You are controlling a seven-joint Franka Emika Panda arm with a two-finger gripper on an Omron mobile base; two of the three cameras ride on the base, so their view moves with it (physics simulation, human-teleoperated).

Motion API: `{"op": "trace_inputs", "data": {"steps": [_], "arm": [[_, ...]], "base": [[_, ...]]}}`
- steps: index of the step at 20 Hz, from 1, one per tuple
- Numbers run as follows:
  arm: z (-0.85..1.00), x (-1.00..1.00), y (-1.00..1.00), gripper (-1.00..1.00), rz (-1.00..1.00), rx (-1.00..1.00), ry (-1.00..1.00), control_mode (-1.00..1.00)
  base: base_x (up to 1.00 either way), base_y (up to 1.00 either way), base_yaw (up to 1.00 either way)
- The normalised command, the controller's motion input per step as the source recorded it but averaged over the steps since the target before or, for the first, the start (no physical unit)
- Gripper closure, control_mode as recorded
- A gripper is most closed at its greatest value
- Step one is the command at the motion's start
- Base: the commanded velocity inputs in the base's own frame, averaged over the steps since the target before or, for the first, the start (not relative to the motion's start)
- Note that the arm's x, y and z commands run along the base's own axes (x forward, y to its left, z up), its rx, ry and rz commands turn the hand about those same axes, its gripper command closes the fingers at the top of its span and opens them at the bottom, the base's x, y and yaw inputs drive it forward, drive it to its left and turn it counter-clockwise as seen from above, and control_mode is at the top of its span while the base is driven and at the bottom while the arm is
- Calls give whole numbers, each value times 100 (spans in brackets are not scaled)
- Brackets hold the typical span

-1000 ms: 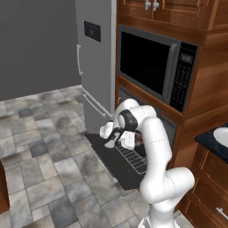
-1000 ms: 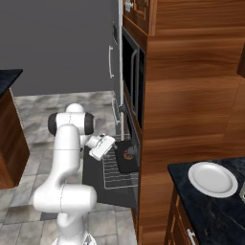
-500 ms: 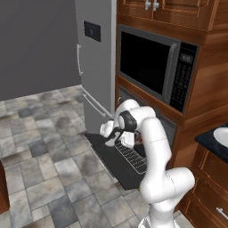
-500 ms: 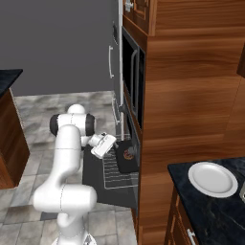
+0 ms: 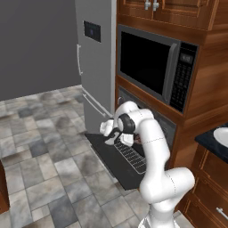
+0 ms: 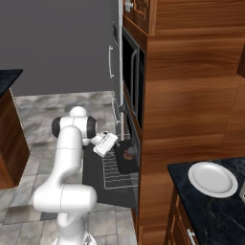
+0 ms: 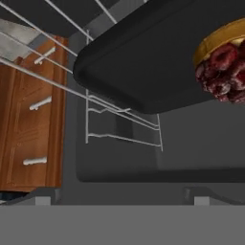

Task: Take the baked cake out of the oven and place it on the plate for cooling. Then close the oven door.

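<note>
The oven (image 5: pixel 165 128) sits below the microwave, its oven door (image 5: pixel 116 161) dropped flat and open. A wire rack (image 6: pixel 116 173) is pulled out over the door and carries a flat black tray (image 6: pixel 125 162). The baked cake (image 6: pixel 129 154), a small reddish-brown lump, rests on that tray. In the hand view the baked cake (image 7: pixel 224 63) shows at the upper right on the tray (image 7: pixel 143 62). My gripper (image 6: pixel 106 143) hovers just left of the tray, open and holding nothing; the gripper (image 5: pixel 114 133) also appears above the door. The white plate (image 6: pixel 213 179) lies on the dark counter to the right.
A black-windowed microwave (image 5: pixel 156 67) is built in above the oven. A grey fridge (image 5: pixel 95 58) stands to the left. Wooden drawer fronts (image 7: pixel 33 110) flank the oven, and tiled floor (image 5: pixel 44 147) stretches in front. A wooden cabinet corner (image 6: pixel 9 139) stands at the left.
The hand has edged slightly toward the tray. The jaws have stayed open, and the cake and door have not moved.
</note>
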Motion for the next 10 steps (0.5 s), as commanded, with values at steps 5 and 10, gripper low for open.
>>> {"op": "trace_inputs", "data": {"steps": [5,10], "arm": [[-18,22,-6,-100,1,2,0,-100],[-16,21,-14,-100,1,3,0,-100]], "base": [[0,0,0],[0,0,0]]}}
